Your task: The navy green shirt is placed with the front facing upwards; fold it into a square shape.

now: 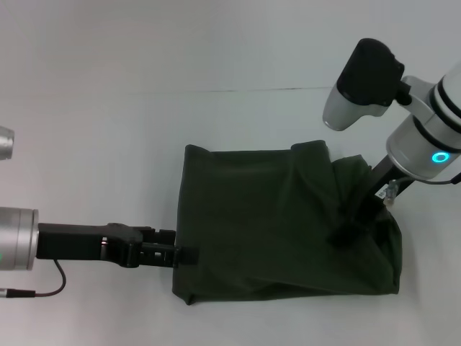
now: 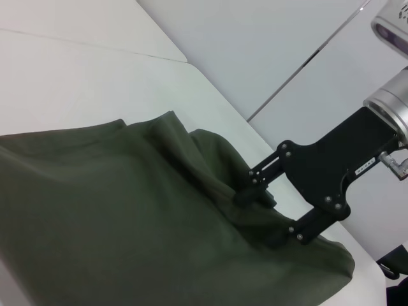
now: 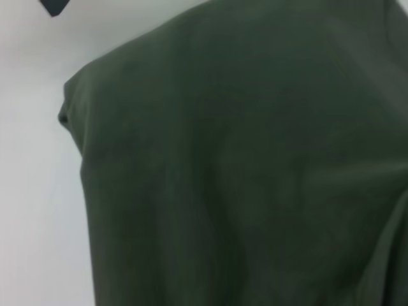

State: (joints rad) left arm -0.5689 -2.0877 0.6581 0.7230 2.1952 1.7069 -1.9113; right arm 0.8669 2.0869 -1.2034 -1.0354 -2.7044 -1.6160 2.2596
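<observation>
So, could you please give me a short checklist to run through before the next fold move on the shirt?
1. Right pincer holds cloth: ok; its fingers are closed into the navy green shirt near its right side.
2. Left pincer at the shirt's left edge: ok for position; grip on cloth cannot tell.
3. Shirt compact: ok; it lies as a rough rectangle, plain green side up.
4. Right side flat: not ok; cloth is bunched and raised around the right pincer.
5. Lower right corner tidy: not ok; it bulges past the bottom edge.
6. Table beside the shirt free for movement: ok.
</observation>
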